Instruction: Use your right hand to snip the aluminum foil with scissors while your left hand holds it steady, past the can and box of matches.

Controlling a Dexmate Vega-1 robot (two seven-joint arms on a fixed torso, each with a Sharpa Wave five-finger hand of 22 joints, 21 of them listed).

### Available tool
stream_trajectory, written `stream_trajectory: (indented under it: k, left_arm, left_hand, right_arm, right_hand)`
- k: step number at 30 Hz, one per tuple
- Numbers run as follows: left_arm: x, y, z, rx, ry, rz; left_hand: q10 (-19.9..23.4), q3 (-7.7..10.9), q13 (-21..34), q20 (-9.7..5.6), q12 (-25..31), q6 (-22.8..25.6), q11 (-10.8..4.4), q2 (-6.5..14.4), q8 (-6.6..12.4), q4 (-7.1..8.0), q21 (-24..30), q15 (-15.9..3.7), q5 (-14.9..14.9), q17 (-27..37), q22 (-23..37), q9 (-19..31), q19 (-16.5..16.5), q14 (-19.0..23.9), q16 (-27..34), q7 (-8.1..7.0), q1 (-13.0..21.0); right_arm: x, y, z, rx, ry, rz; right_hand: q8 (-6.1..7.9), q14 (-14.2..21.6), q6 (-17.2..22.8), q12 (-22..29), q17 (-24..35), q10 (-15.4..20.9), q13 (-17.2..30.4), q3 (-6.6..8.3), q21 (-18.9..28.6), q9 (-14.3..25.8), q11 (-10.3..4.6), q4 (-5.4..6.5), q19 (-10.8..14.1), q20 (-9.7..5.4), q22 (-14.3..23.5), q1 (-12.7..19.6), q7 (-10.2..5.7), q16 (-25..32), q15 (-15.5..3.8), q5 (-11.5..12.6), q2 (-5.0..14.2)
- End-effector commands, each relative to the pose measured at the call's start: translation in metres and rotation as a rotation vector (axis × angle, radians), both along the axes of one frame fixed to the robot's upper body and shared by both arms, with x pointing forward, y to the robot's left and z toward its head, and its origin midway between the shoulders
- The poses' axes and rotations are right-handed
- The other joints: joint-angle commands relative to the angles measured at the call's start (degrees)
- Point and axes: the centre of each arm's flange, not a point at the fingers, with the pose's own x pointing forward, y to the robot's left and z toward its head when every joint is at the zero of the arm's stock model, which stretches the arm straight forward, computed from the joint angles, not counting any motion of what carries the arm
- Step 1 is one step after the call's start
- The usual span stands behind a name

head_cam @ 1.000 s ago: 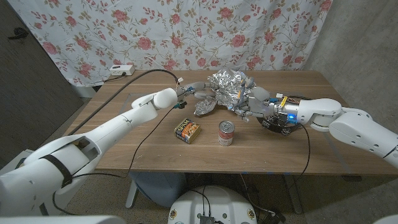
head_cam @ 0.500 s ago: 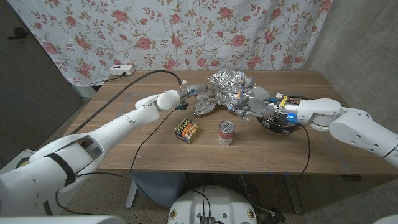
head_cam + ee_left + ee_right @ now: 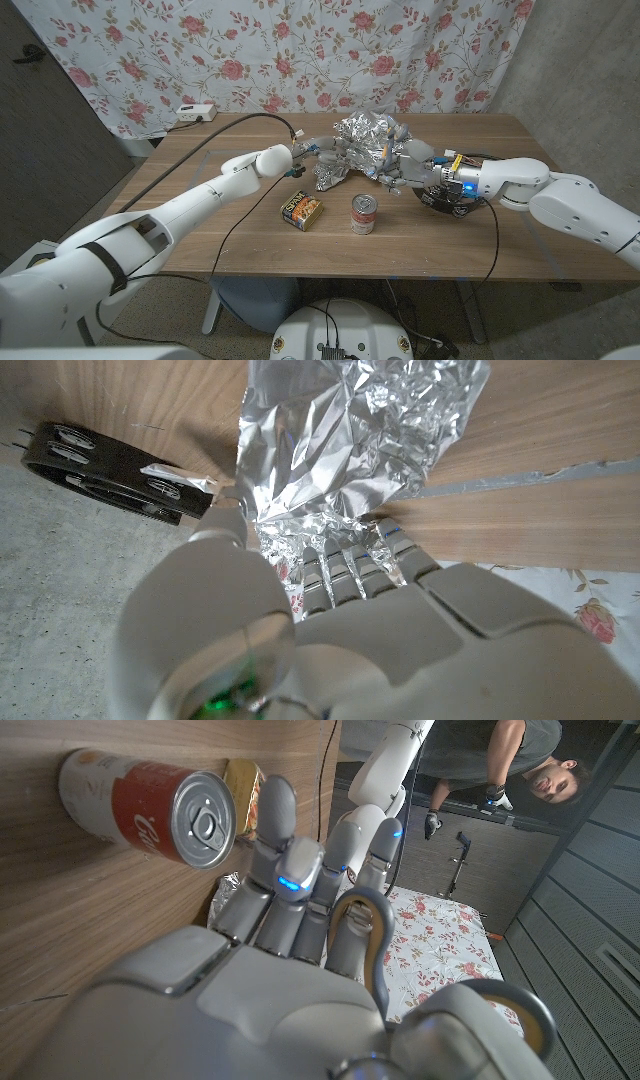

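Now aluminum foil [image 3: 360,140] sits between both robot hands.

- The can [image 3: 150,810] has a red label with white script lettering; only a capital "C" and part of the next letter show, and the word cannot be read whole.
- The rectangular tin [image 3: 301,210] bears a dark printed panel with yellow markings, too small to read.
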Motion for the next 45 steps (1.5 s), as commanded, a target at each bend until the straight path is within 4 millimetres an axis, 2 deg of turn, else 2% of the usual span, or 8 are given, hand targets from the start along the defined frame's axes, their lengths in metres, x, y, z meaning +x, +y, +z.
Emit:
stream_trajectory:
  k: [1,10,21,24,29,41,44,45]
  left_arm:
    - [0.0031,-0.0048,-0.0012,0.015,0.020,-0.009]
    - [0.0042,-0.0061,-0.0012,0.035,0.036,-0.001]
    - [0.0039,-0.0064,-0.0027,0.055,0.060,0.009]
    - [0.0038,-0.0068,-0.0034,0.059,0.063,0.013]
    - [0.0035,-0.0072,-0.0042,0.063,0.068,0.016]
    - [-0.0002,-0.0076,-0.0052,0.066,0.062,0.017]
    - [-0.0010,-0.0070,-0.0051,0.063,0.062,0.017]
    - [-0.0011,-0.0070,-0.0051,0.063,0.062,0.017]
  left_hand:
    - [0.73,-0.29,-0.03,0.10,0.44,0.75,-0.34,0.19,0.44,0.14,0.14,0.05,-0.10,0.21,-0.07,0.27,0.12,0.40,0.38,-0.38,-0.08]
    - [1.64,-0.49,-0.29,0.25,0.83,1.79,-0.37,0.16,0.73,0.21,0.26,0.10,-0.11,0.20,-0.06,0.28,0.25,1.16,0.63,-0.39,-0.29]
    - [4.92,-0.87,-0.87,-0.14,1.98,4.25,-0.99,0.20,1.21,0.17,0.97,-1.25,-0.09,0.24,0.01,0.29,2.17,6.30,1.90,-0.17,-0.46]
    - [6.47,-0.96,-1.02,-0.15,2.49,5.16,-1.60,0.10,1.36,0.05,1.15,-2.02,-0.08,0.22,0.05,0.29,2.83,7.47,1.99,-0.38,-0.36]
    - [7.64,-1.09,-1.16,-0.18,2.84,6.48,-1.78,0.07,1.66,0.06,1.35,-2.39,-0.09,0.23,0.10,0.30,3.56,8.74,2.14,-0.64,-0.39]
    - [8.17,-1.27,-1.31,-0.16,2.88,7.80,-1.70,0.01,1.87,0.07,1.37,-2.49,-0.10,0.25,0.17,0.31,3.90,9.55,2.04,-0.87,-0.43]
    - [7.58,-1.31,-1.36,-0.19,2.58,7.43,-1.48,0.08,1.57,0.09,1.35,-2.15,-0.07,0.27,0.19,0.30,3.96,9.34,1.80,-1.27,-0.42]
    - [6.85,-1.30,-1.41,0.27,2.25,7.34,-1.41,0.24,1.44,0.15,1.32,-1.85,-0.05,0.32,0.21,0.30,3.94,9.19,1.67,-1.73,-0.44]
  right_arm:
    - [0.0003,-0.0006,0.0010,0.001,0.002,0.001]
    - [-0.0009,-0.0001,0.0017,0.003,0.002,0.008]
    - [-0.0021,0.0007,0.0023,0.004,0.001,0.016]
    - [-0.0027,0.0006,0.0018,0.005,0.002,0.018]
    - [-0.0036,0.0001,0.0013,0.010,0.001,0.018]
    - [-0.0055,-0.0012,-0.0008,0.017,0.001,0.016]
    - [-0.0062,-0.0016,-0.0013,0.018,-0.003,0.015]
    - [-0.0063,-0.0016,-0.0015,0.019,-0.001,0.016]
  right_hand:
    - [0.47,-2.13,-2.69,0.37,0.09,0.14,-0.07,-0.45,0.45,0.16,-0.17,-0.09,-0.23,-2.27,0.15,-0.05,5.25,-0.12,-4.57,-0.33,0.49]
    - [0.49,-1.91,-2.68,0.58,0.21,0.15,-0.32,-0.42,0.50,0.21,-0.12,-0.10,-0.25,-2.31,-0.03,0.01,5.21,-0.10,-4.56,-0.39,0.73]
    - [0.51,-2.02,-2.50,0.82,0.20,0.17,-0.68,-0.44,0.68,0.13,-0.20,-0.11,-0.29,-2.29,-0.08,0.03,5.14,-0.19,-4.55,-0.49,0.89]
    - [0.50,-2.00,-2.53,0.86,0.17,0.08,-0.69,-0.44,0.66,0.13,-0.25,-0.12,-0.31,-2.33,-0.16,0.04,5.13,-0.22,-4.57,-0.51,0.92]
    - [0.50,-1.82,-2.55,1.03,0.27,0.00,-0.71,-0.43,0.61,0.15,-0.26,-0.13,-0.20,-2.35,-0.45,0.08,5.18,-0.13,-4.57,-0.54,1.01]
    - [0.56,-1.89,-2.26,1.34,0.34,-0.02,-1.01,-0.43,0.99,0.05,-0.13,-0.13,-0.29,-2.25,-0.23,0.08,5.11,0.01,-4.53,-0.64,1.21]
    - [0.59,-1.68,-2.32,1.40,0.55,0.06,-1.20,-0.42,1.07,0.14,-0.28,-0.14,-0.40,-2.20,-0.17,0.12,4.98,0.25,-4.52,-0.67,1.29]
    - [0.61,-1.93,-2.28,1.57,0.32,0.01,-0.97,-0.41,1.05,0.15,-0.18,-0.15,-0.40,-2.22,-0.23,0.13,5.03,0.03,-4.52,-0.67,1.31]
